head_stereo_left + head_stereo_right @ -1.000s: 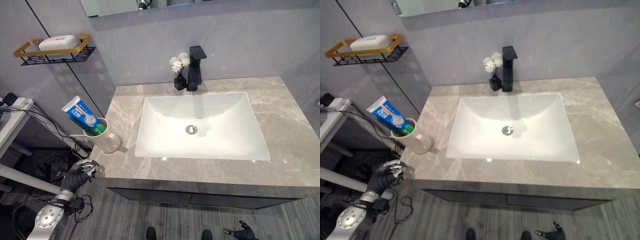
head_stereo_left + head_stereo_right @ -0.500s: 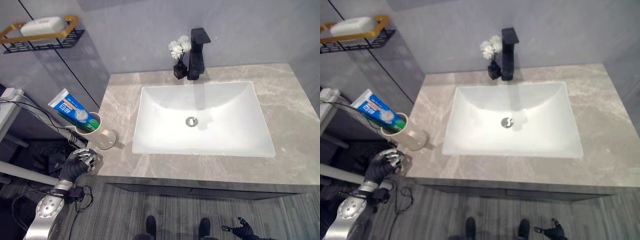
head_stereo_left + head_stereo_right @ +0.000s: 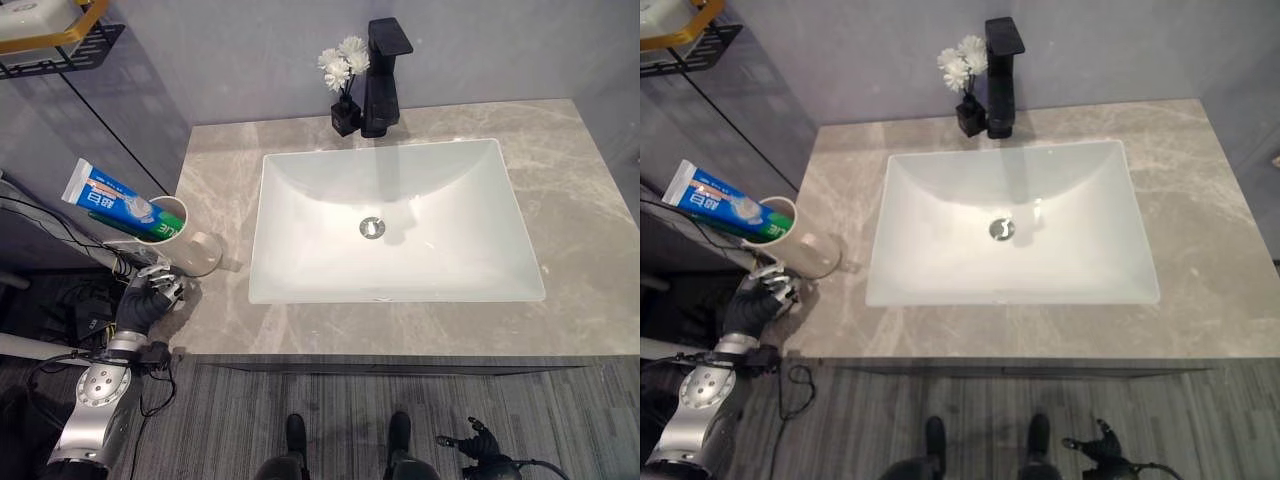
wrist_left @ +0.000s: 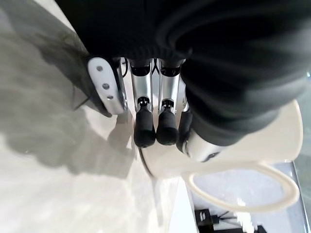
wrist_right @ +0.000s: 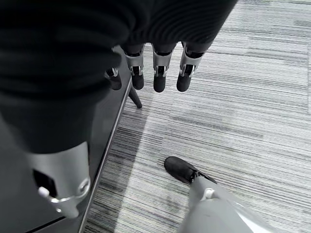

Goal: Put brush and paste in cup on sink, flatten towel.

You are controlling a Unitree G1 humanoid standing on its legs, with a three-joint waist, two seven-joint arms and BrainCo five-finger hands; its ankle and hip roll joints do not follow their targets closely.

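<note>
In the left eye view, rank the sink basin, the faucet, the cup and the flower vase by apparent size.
1. sink basin
2. faucet
3. cup, standing upright near the counter's left edge; close to the faucet in apparent size, so this order is unsure
4. flower vase

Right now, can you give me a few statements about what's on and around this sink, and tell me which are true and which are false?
1. The toothpaste tube stands in the cup. True.
2. The cup sits in the sink basin. False: it is on the countertop, at its left end, outside the basin.
3. The left hand is beside the cup, at the counter's front left edge. True.
4. White flowers in a small black vase stand next to the black faucet. True.
5. The right hand rests on the countertop. False: it hangs low over the striped floor, fingers relaxed.
</note>
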